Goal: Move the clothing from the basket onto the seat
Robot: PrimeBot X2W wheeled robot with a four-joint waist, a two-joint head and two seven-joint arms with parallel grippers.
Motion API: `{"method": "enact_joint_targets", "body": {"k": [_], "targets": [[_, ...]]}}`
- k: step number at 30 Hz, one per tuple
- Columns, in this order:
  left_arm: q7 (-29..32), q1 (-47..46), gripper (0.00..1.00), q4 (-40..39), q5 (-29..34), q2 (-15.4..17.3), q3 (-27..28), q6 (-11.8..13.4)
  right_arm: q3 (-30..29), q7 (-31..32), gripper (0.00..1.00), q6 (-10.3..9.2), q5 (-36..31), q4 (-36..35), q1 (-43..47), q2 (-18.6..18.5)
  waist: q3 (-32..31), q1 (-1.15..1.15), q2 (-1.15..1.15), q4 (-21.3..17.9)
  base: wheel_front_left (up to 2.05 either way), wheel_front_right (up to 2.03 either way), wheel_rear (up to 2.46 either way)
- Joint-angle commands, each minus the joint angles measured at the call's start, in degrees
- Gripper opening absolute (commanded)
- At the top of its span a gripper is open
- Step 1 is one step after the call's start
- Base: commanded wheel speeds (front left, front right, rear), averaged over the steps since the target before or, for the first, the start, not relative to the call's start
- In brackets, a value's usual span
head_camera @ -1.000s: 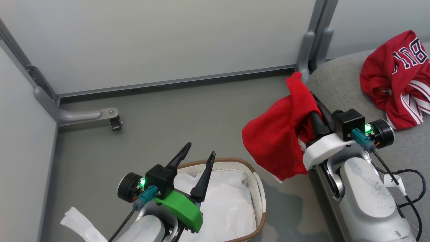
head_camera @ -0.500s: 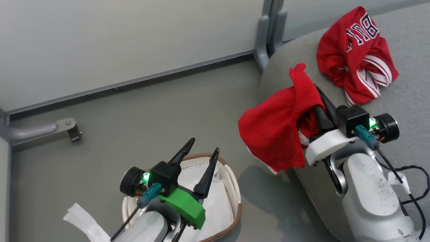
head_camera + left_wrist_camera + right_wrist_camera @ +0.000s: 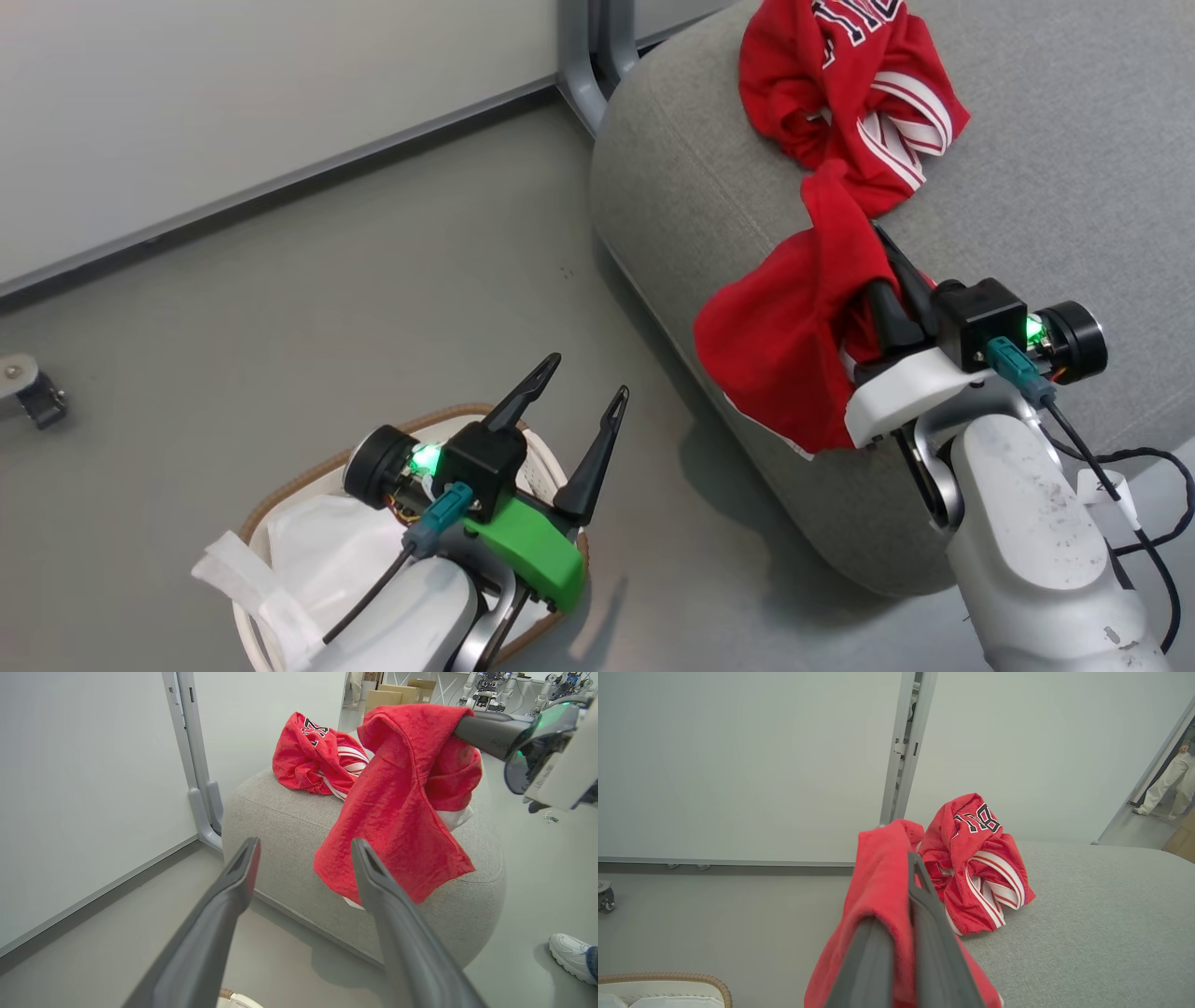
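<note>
Two bright red soft-fabric sports jerseys on show! One crumpled jersey [image 3: 845,89], with white stripes and dark lettering, lies on the large grey fabric sofa [image 3: 1055,187] at the upper right of the head view. The second jersey [image 3: 784,355] hangs at right centre, in front of the sofa's rounded edge, held by the right gripper [image 3: 878,271], its two dark fingers clenched tight on the cloth. At lower centre the left gripper [image 3: 584,375] hovers, fingers spread wide and empty, over the oval white perforated plastic basket [image 3: 308,469] with its brown woven rim. A plain white sheet [image 3: 322,551] lies inside.

Left tool [image 3: 588,373] spread wide; right tool [image 3: 911,863] pinched tight, fingertips together.
</note>
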Motion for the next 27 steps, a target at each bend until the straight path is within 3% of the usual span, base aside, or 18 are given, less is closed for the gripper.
{"method": "enact_joint_targets", "body": {"k": [1,7,12,18,27], "targets": [[0.1,-1.1,1.00,-0.2,0.6,0.4,0.0,-0.2,0.1,-0.3,0.00,-0.08,0.1,-0.1,-0.9,0.0,3.0,0.00,0.00,-1.9,0.00,0.00,0.00],[0.9,-2.6,1.00,-0.9,1.2,1.3,-0.3,-0.1,-0.5,-0.3,0.00,-0.08,-0.2,0.4,-5.6,-1.6,6.0,0.00,0.00,-0.7,0.00,0.00,0.00],[1.4,-3.7,1.00,-2.1,2.0,1.6,-0.6,0.4,-2.1,-0.3,0.00,-0.08,-1.7,0.9,-14.0,-5.7,8.6,0.00,0.00,1.3,0.00,0.00,0.00],[1.7,-4.8,1.00,-4.4,2.5,1.9,-0.3,1.5,-5.3,1.6,0.00,-0.08,-3.5,2.7,-27.3,-13.4,11.8,0.00,0.00,4.6,0.00,0.00,0.00],[3.7,-6.3,1.00,-9.1,4.3,3.8,-0.5,3.0,-10.2,9.0,0.00,-0.07,-5.2,6.7,-41.3,-27.9,17.4,0.00,0.00,9.7,0.00,0.00,0.00]]}}
